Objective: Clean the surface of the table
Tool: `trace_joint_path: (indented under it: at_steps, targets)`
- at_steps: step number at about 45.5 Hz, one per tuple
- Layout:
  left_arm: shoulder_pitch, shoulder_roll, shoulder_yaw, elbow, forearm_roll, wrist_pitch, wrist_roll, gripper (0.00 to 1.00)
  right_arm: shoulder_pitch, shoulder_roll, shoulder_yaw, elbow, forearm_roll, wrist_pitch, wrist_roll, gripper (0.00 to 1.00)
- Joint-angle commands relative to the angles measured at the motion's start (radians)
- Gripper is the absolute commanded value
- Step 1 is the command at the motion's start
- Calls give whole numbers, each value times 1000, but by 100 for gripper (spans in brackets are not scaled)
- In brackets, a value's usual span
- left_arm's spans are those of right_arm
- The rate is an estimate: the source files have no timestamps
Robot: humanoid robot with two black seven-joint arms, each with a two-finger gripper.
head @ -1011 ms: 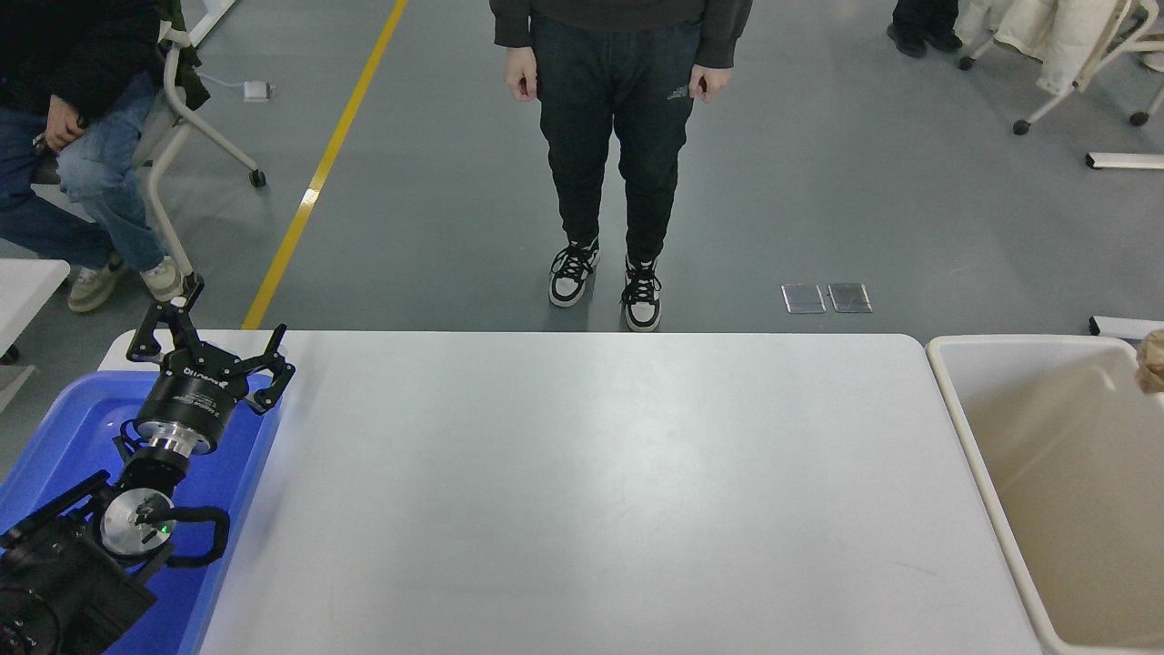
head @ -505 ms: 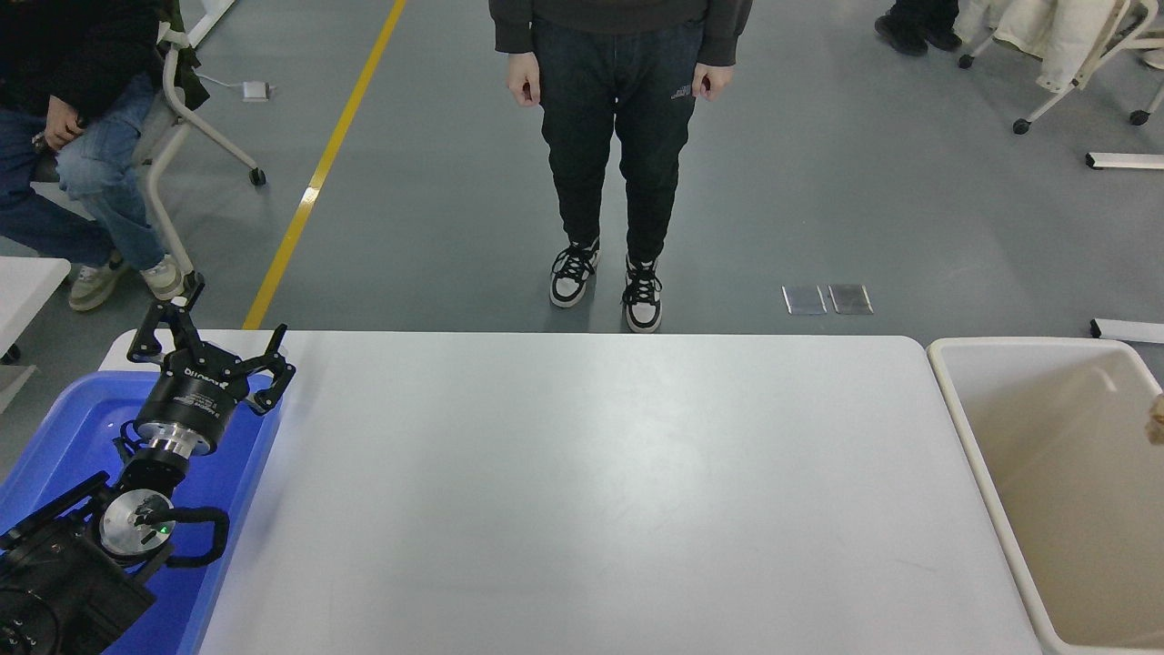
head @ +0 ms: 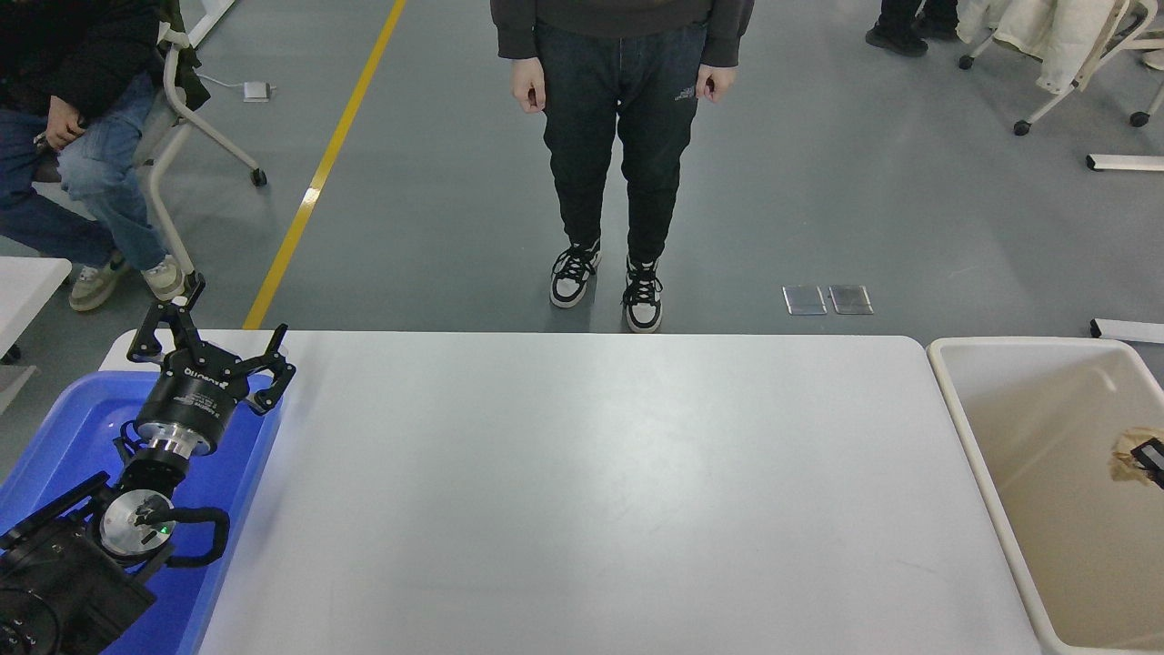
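The white table surface (head: 600, 491) fills the middle of the head view and lies bare. At the right edge only a black fingertip of my right gripper (head: 1151, 452) shows. It holds a crumpled brown paper (head: 1128, 458) in the air inside the beige bin (head: 955, 428). The rest of the right arm is out of view. My left gripper (head: 214, 338) is parked at the lower left over the blue tub (head: 55, 428), open and empty.
A person in dark clothes (head: 618, 136) stands at the table's far side, hands down at the sides. Another person (head: 64, 136) sits on a chair at the upper left. A second white table's corner (head: 27, 282) shows at the left edge.
The crumpled brown paper at the right edge has moved down and a little left, lower into the beige bin. The left arm has not moved.
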Motion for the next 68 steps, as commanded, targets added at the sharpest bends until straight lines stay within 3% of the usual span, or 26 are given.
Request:
trace_joint_path:
  at_steps: [1,3,4,7,8,13,30,36,56,68]
  targets:
    - [0,-1,0,0,0,0,0,100,-7,26,1,-29,13,-5,-16,0]
    - [0,0,0,0,0,0,0,100,-6,24,1,-29,28,-4,-21,0]
    - [0,0,0,0,0,0,0,100,-6,23,1,-29,39,0,-21,10]
    - [0,0,0,0,0,0,0,100,-6,21,-2,-29,68,6,-24,62]
    - [0,0,0,0,0,0,0,100,-6,21,-3,-29,73,6,-24,72]
    - [0,0,0,0,0,0,0,100,-6,21,-3,-29,82,7,-28,100]
    - [0,0,0,0,0,0,0,100,0,10,4,-40,180,10,-30,100]
    - [0,-1,0,0,0,0,0,100,6,-36,131,-12,183,38,-30,100]
    - [0,0,0,0,0,0,0,100,-69,-186,748,448,165,121,-24,100]
    - [0,0,0,0,0,0,0,100,-119,-145,946,642,165,145,-30,100]
